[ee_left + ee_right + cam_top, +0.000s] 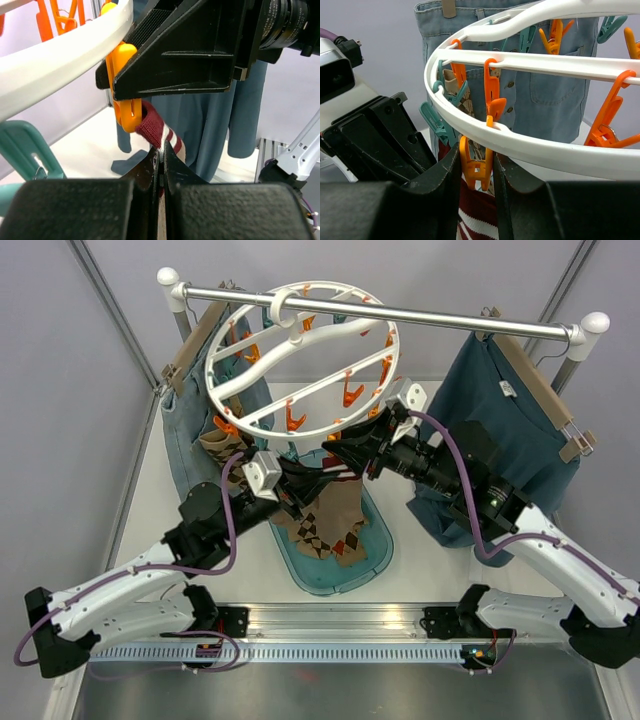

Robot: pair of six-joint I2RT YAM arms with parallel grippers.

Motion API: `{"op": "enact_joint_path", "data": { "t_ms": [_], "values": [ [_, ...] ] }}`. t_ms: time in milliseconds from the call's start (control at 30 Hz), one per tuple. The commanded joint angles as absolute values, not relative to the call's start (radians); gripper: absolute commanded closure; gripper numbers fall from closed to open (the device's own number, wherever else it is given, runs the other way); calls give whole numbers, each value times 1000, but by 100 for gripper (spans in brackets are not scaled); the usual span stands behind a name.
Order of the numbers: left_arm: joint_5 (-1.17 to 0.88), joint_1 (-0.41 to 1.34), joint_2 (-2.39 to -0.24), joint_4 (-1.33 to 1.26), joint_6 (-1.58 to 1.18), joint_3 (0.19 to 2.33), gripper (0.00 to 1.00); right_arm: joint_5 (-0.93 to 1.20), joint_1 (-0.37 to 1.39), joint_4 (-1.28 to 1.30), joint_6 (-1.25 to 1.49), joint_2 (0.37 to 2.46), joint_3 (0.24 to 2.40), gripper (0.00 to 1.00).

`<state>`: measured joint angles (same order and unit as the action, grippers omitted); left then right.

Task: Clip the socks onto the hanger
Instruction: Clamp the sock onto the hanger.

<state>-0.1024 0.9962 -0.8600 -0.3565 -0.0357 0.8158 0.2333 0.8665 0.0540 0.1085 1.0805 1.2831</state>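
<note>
Grey walls (50,390), white table (410,575), metal rail (440,316), perhaps diffuse light

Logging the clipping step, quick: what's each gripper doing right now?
Left gripper: closed on a sock, at its striped cuff.
Right gripper: closed on an orange clothespin of the hanger, squeezing it.

The left arm (130,585) and right arm (560,550) reach inward, the left gripper (161,155) pinched tight and the right gripper (476,167) nearly closed.

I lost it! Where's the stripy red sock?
In the left wrist view's middle, the left gripper pinches the dark red striped sock cuff just below the orange plastic clothespin on the white ring hanger.
</note>
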Motion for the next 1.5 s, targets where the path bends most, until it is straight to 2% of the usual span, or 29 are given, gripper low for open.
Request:
{"op": "enact_joint_path", "data": {
  "t_ms": [0, 433, 1467],
  "values": [
    [-84, 997, -874, -423, 29, 824, 98, 221, 877, 46, 98, 1080, 1328, 100],
    [100, 997, -877, -380, 38, 834, 98, 212, 888, 71, 83, 1066, 1335, 100],
    [46, 997, -923, -370, 26, 853, 98, 198, 897, 44, 86, 1061, 1333, 100]
  ]
}}
